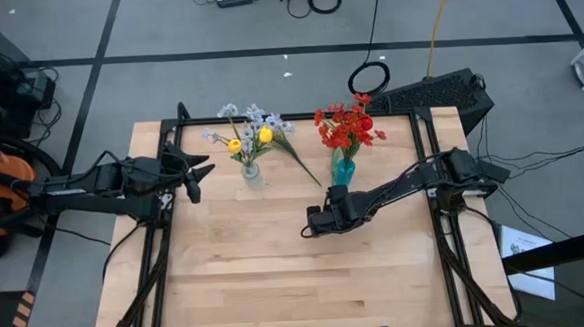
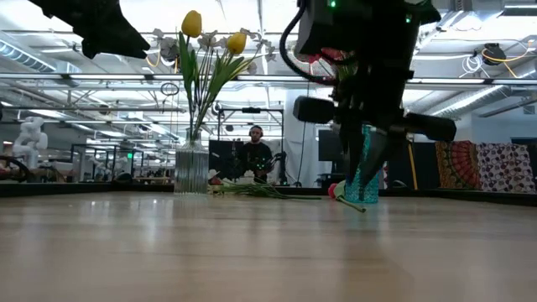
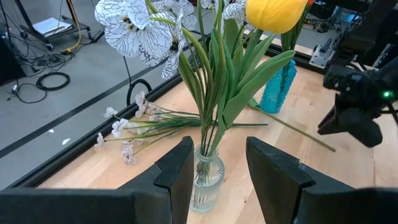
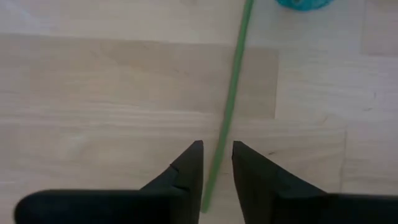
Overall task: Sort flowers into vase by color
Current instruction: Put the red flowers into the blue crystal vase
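A clear glass vase (image 1: 251,172) holds yellow tulips (image 1: 264,135) and white-bluish sprays. A blue vase (image 1: 343,169) holds red flowers (image 1: 348,128). A pale wispy spray (image 3: 134,124) lies flat on the table behind the clear vase. A thin green stem (image 4: 233,81) lies on the table beside the blue vase's foot (image 4: 305,3). My right gripper (image 4: 217,162) points down, open, one finger on each side of the stem's near end, low over the table (image 2: 367,197). My left gripper (image 3: 217,174) is open and empty, held high to the left of the clear vase (image 3: 207,180).
Bare wood (image 1: 298,283) fills the near half of the table. Dark frame rails (image 1: 426,136) run along the table's sides. In the low view a person (image 2: 256,151) sits in the room beyond the far edge.
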Robot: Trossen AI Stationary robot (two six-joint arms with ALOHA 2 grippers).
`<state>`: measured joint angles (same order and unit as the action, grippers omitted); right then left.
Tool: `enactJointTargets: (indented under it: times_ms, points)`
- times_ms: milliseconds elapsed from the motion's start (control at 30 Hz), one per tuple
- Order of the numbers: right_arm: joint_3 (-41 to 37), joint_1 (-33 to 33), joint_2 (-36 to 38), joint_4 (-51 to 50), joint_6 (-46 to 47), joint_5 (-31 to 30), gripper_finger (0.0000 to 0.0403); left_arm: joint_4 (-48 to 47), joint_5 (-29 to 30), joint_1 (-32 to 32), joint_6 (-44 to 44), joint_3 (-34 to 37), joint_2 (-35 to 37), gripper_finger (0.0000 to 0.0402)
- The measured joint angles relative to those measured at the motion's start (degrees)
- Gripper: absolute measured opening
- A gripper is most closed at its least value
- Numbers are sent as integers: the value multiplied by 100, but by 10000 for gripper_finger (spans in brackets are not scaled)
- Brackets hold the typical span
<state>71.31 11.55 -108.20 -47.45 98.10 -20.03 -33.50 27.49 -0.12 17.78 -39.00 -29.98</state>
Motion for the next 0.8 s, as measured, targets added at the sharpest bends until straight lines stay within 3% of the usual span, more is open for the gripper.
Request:
enactJointTargets:
  times_ms: [300,500,600,800]
  points:
    - [24,2,-657,323,-401,414,90,2,0,0,2,-4,0,151]
    - [26,88,-698,294,-480,698,19,0,0,0,15,-4,0,151]
    - [11,205,-534,243,-680,802,8,1,0,0,15,-4,0,151]
    - [-26,496,-69,170,-1700,2381,2,2,0,0,131,-4,-2,151]
